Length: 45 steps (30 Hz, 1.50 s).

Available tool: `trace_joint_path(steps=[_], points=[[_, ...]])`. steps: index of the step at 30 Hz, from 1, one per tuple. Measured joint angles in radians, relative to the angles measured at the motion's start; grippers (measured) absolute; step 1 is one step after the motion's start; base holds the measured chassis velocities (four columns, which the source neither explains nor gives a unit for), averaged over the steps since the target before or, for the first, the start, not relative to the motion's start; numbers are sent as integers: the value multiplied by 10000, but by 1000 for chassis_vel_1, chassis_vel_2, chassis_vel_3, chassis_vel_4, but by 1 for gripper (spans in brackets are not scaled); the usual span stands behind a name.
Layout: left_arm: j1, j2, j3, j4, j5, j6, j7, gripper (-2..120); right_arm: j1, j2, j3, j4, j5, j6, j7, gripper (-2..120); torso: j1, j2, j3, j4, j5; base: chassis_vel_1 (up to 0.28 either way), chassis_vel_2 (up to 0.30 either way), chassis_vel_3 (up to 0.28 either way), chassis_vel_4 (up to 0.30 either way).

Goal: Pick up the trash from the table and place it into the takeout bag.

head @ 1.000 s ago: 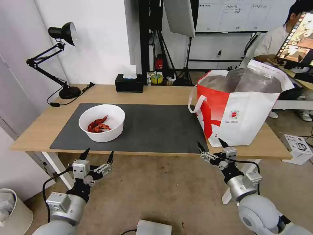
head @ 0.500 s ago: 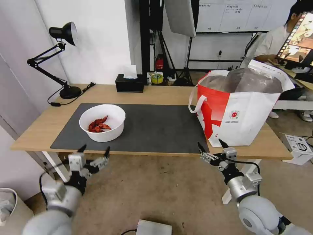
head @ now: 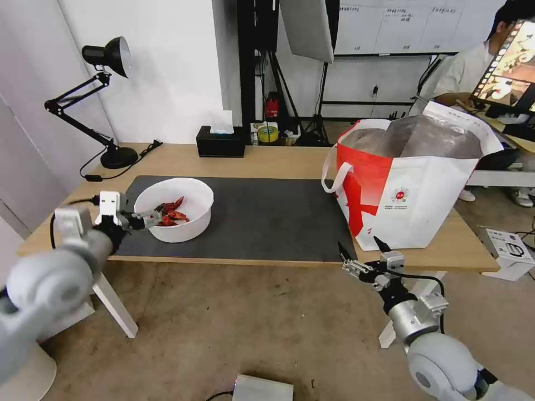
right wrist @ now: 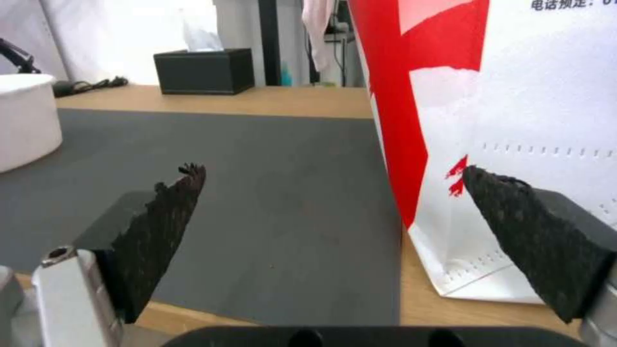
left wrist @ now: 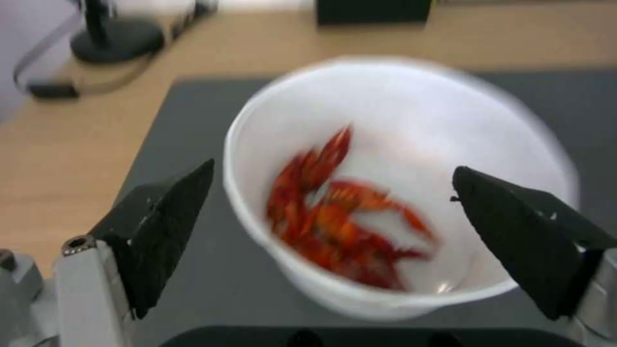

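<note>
At left of centre in the head view, the left hand is reaching with fingers spread toward the near rim of the white bowl of red crayfish shells, which is sitting on the dark mat covering the counter. At lower right, the right hand is hovering spread at the counter's front edge, just before the red-and-white takeout bag standing at right.

A studio-like lab: softbox, light stands, whiteboard behind the desk.
</note>
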Motion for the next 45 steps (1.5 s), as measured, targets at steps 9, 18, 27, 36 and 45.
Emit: trace_joint_path(steps=[9,18,27,36,45], points=[[-2438,12,1488,1771,-1822,1615,55,100,5,-2,-6,0,5,-6,-3,100,0,0,-1,0,1,0,0,0,0],[-4217,-468,3077,3012,-2110,1662,-505,100,9,-3,-6,-2,6,-7,-4,100,0,0,-1,0,1,0,0,0,0],[-5084,-726,3968,3667,-2322,1611,-1249,100,9,-3,-7,-2,6,-7,-4,100,-1,0,-1,-1,2,0,0,0,0],[-5145,-907,4205,4036,-2354,1585,-1650,100,9,-3,-7,-2,6,-7,-4,100,-1,1,-1,1,3,0,0,0,0],[-4806,-1007,3854,4031,-3210,1572,-2210,100,10,-3,-7,-2,6,-7,-4,100,-1,1,-2,1,1,0,0,0,0]])
